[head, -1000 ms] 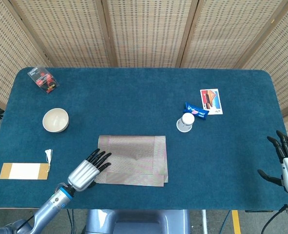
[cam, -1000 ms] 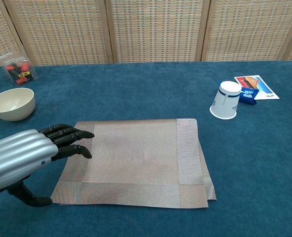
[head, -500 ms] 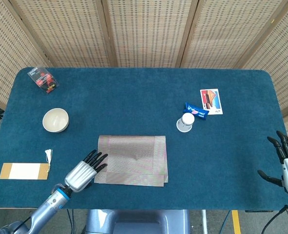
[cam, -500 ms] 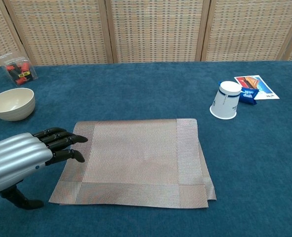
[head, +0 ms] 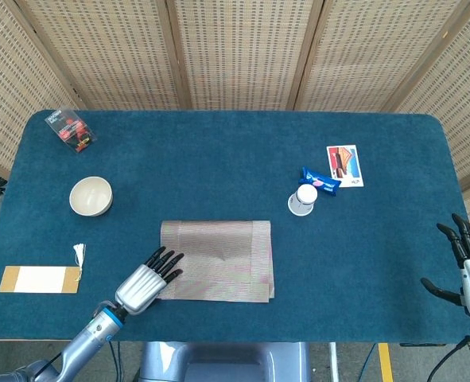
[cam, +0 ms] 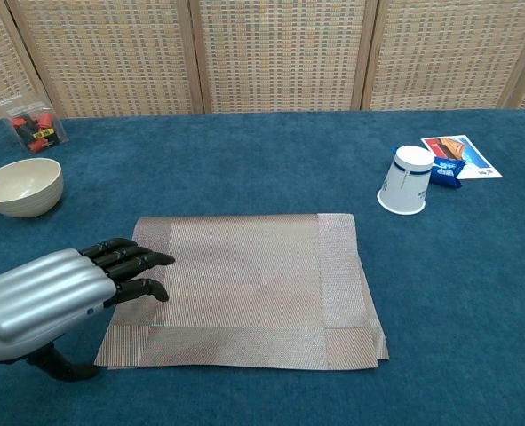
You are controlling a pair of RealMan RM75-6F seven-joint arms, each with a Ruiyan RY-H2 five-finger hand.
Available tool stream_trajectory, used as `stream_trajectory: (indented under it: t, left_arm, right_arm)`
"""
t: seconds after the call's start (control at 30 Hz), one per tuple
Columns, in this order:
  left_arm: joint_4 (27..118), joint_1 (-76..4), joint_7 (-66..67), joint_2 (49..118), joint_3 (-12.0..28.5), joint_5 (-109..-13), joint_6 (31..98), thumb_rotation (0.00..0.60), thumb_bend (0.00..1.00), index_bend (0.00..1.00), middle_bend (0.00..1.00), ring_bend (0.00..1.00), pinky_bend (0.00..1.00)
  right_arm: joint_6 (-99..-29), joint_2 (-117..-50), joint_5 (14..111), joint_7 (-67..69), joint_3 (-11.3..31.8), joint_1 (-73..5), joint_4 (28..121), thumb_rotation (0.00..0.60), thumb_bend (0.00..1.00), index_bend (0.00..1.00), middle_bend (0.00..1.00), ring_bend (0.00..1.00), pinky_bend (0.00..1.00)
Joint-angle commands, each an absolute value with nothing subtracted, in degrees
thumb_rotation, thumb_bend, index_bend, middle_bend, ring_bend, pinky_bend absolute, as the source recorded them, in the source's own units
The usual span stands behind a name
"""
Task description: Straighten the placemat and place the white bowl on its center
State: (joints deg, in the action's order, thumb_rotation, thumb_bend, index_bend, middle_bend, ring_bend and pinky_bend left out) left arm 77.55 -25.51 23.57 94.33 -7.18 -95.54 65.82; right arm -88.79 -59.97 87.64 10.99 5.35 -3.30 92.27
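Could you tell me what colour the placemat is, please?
The placemat is woven greyish-beige, clearest in the chest view.

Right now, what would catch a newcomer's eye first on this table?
Probably the silvery placemat lying near the front edge of the blue table, with the left hand resting on its left border. Next, the white bowl standing apart at far left.

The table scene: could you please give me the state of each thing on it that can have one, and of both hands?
Placemat: lying flat, folded in half, no bowl on it.
Bowl: upright, empty, on the cloth left of the placemat.
Cup: upside down, apart from the placemat.
Left hand: fingers out over the placemat's left edge, holding nothing.
Right hand: fingers apart, holding nothing, at the table's right edge.
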Motion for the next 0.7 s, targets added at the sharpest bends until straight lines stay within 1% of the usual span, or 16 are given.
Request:
stream_trajectory:
  t: [0.03, 0.17, 0.23, 0.4, 0.5, 0.7]
  left_arm:
    - [77.2, -25.4, 23.2, 94.7, -7.1, -95.9, 66.2, 0.6, 0.31, 0.23, 0.0, 0.0, 0.0]
    - [77.0, -25.4, 22.7, 95.0, -7.0, -96.2, 66.7, 0.6, 0.39, 0.23, 0.0, 0.0, 0.0]
    - [77.0, -25.4, 22.2, 95.1, -7.0, -96.5, 66.9, 0.6, 0.4, 0.24, 0.0, 0.0, 0.0]
    - [76.8, -25.4, 21.4, 95.3, -6.9, -96.7, 67.1, 0.6, 0.4, 0.26, 0.0, 0.0, 0.0]
    - [76.6, -25.4, 21.4, 95.5, -6.8, -96.6, 67.0, 0.6, 0.4, 0.31, 0.0, 0.0, 0.0]
    - [76.3, -25.5, 21.7, 95.8, -6.4, -95.9, 66.1, 0.6, 0.4, 0.46, 0.0, 0.0, 0.0]
  right_arm:
    - [-88.7, -60.0, 87.7, 10.9, 5.3, -3.3, 92.3, 0.6, 0.05, 0.15, 0.0, 0.0, 0.0]
    - [-88.7, -60.0, 87.8, 10.8, 5.2, -3.3, 92.3, 0.6, 0.05, 0.15, 0.0, 0.0, 0.0]
    - [-88.7, -60.0, 87.8, 10.7, 5.2, -3.3, 92.4, 0.6, 0.05, 0.16, 0.0, 0.0, 0.0]
    - [-88.5, -60.0, 87.5, 10.7, 5.3, -3.4, 92.4, 0.6, 0.05, 0.15, 0.0, 0.0, 0.0]
    - [-88.4, -60.0, 87.5, 10.7, 5.3, -3.4, 92.5, 0.6, 0.05, 0.15, 0.0, 0.0, 0.0]
    - [-88.6, -59.9, 87.4, 10.7, 5.3, -3.3, 92.6, 0.6, 0.05, 0.15, 0.0, 0.0, 0.0]
